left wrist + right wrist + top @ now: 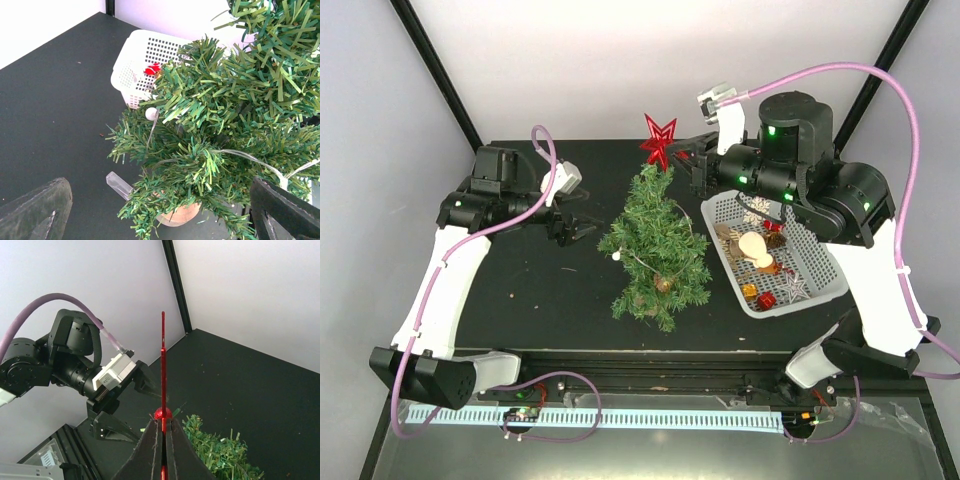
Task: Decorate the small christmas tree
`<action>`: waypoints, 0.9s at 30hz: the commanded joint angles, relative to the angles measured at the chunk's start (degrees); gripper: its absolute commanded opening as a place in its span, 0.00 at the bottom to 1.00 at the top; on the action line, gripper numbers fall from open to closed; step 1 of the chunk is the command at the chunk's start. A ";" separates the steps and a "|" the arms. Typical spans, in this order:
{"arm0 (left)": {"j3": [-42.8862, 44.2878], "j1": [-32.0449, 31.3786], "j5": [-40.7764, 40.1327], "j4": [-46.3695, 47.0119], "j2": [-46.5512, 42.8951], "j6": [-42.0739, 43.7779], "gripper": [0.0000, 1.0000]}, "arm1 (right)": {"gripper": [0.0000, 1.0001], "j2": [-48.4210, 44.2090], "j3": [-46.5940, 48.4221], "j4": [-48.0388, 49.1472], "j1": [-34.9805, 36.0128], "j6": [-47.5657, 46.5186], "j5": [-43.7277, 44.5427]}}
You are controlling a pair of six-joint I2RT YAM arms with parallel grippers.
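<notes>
Red star: upright at the treetop, edge-on in the right wrist view.
Right gripper: clenched on the star's lower part.
Left gripper: released, jaws wide, near the tree's left side.
Small christmas tree: standing mid-table, just left of white basket.

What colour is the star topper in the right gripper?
Red star; clearest in the top external view.

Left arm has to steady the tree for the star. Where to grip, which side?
Grip the wood stump below the lowest branches of the small christmas tree, coming in low from the left gripper's side. The bristly branches would likely give; the stump looks like the only rigid part, and going low avoids the light string. The right gripper holds the red star at the treetop.
</notes>
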 commanded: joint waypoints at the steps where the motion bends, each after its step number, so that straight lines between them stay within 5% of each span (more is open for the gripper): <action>1: -0.49 0.38 1.56 1.01 -1.19 -0.83 0.97 | 0.01 -0.32 1.34 -1.54 0.41 -1.20 1.14; 27: -2.85 0.41 1.50 2.63 -1.47 -1.88 0.99 | 0.01 1.52 1.73 -5.80 2.24 -5.46 2.68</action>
